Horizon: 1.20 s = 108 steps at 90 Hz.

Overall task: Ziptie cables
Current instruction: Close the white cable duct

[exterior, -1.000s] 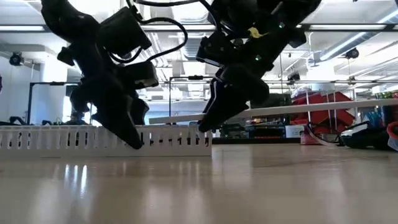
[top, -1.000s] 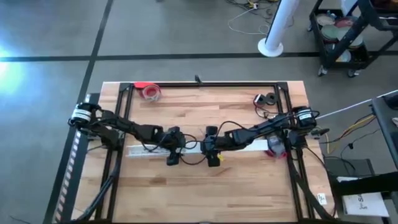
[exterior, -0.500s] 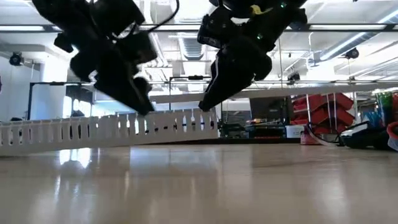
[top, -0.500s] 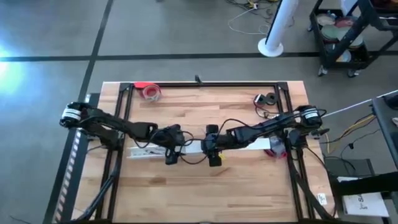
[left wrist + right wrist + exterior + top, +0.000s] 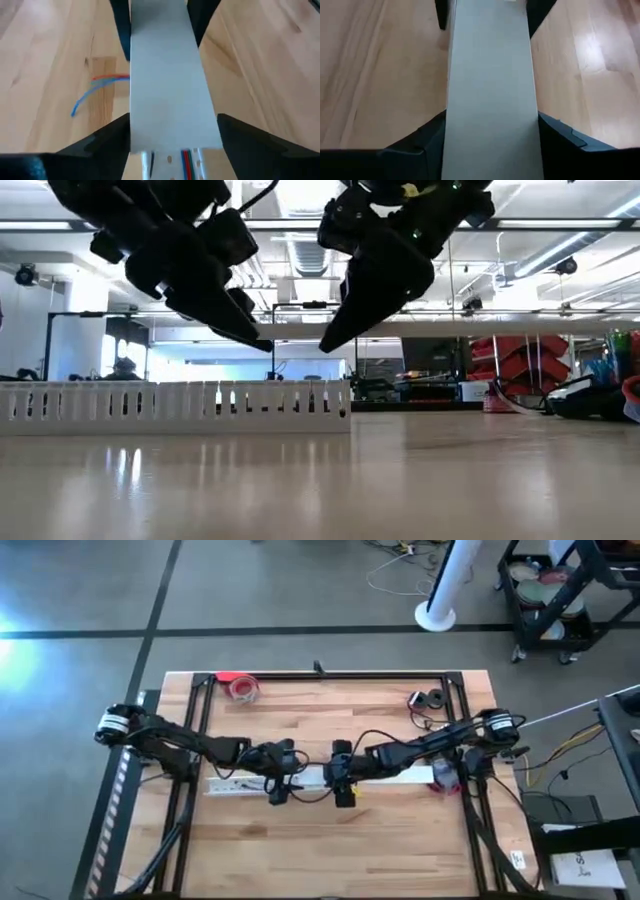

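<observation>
Since half a second ago the slotted white channel (image 5: 180, 406) has dropped back flat onto the table (image 5: 330, 840); earlier its right end was tipped up. Both grippers now hover above it, carrying a flat white strip (image 5: 170, 85) between them.

From above, the left gripper (image 5: 278, 776) and the right gripper (image 5: 342, 776) face each other at the table's centre, close together. Each wrist view shows that arm's two dark fingers pressed against the long edges of the strip, so both are clamped on it. At table level the strip (image 5: 450, 329) runs level toward 3 o'clock, clear of the channel beneath.

The cables (image 5: 187, 161), red, green and blue strands, lie inside the channel just under the strip's end. A loose red and blue wire (image 5: 97, 87) curves on the bare wood beside it. The strip hides most of the channel from both wrist cameras.

Around the edges: a red tape roll (image 5: 242, 688) at 11 o'clock, a small dark clamp (image 5: 430, 700) at 1 o'clock, a reddish bundle (image 5: 441, 778) at 3 o'clock by the right arm's base. A black frame rail (image 5: 330, 675) borders the 12 o'clock side.
</observation>
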### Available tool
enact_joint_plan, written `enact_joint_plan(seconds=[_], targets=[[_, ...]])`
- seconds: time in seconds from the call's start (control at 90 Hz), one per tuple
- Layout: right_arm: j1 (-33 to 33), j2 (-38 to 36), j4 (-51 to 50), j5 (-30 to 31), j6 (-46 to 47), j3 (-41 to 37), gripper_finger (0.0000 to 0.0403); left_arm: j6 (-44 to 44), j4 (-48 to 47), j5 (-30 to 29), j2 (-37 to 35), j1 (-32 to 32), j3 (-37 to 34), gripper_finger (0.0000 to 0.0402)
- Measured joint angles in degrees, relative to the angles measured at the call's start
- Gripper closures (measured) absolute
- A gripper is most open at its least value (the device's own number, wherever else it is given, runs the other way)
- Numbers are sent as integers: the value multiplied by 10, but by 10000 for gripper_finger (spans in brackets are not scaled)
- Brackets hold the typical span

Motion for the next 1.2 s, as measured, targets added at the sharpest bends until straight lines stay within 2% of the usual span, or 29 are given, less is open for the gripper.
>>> enact_joint_plan(seconds=[0.278, 0.478, 0.678, 0.767, 0.978, 1.2], targets=[[-1, 0, 3, 2, -1, 0, 189, 22, 47, -25, 30, 0, 0, 134], [-2, 0, 1, 3, 0, 0, 183, 8, 49, -28, 30, 0, 0, 195], [-4, 0, 1, -3, -4, 2, 176, -5, 48, -27, 30, 0, 0, 195], [-4, 0, -1, -29, -13, 10, 165, -8, 47, -25, 30, 0, 0, 195], [-8, 1, 42, -38, -25, 16, 144, -8, 52, -25, 30, 0, 0, 196], [-12, 6, 57, -38, -25, 15, 148, -9, 53, -27, 31, 0, 0, 200]])
